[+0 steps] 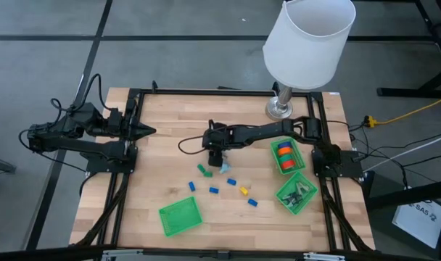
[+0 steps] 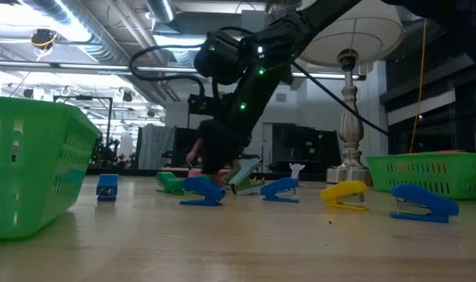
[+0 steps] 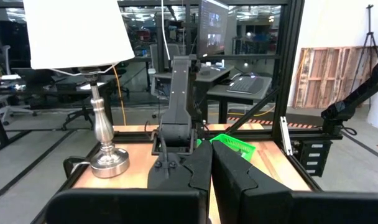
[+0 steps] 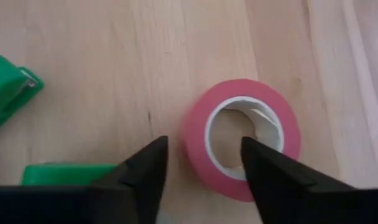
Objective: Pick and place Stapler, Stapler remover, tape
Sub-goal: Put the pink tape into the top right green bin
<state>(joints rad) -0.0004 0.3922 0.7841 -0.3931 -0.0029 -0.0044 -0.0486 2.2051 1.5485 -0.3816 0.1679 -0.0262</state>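
In the right wrist view, the right gripper (image 4: 201,171) hangs low over a pink tape roll (image 4: 242,138) lying flat on the wooden table (image 4: 102,50); its jaws are spread, one finger over the roll's hole, the other just outside its rim, not pinching it. Two green staplers (image 4: 9,96) lie at the frame's left. In the high view, the roll is hidden beneath the gripper near the table's centre, with blue and yellow staplers (image 1: 244,191) scattered below. A green bin (image 1: 285,156) at right centre holds more tape rolls (image 1: 283,153). The left gripper (image 1: 146,131), jaws pressed together, waits at the left edge.
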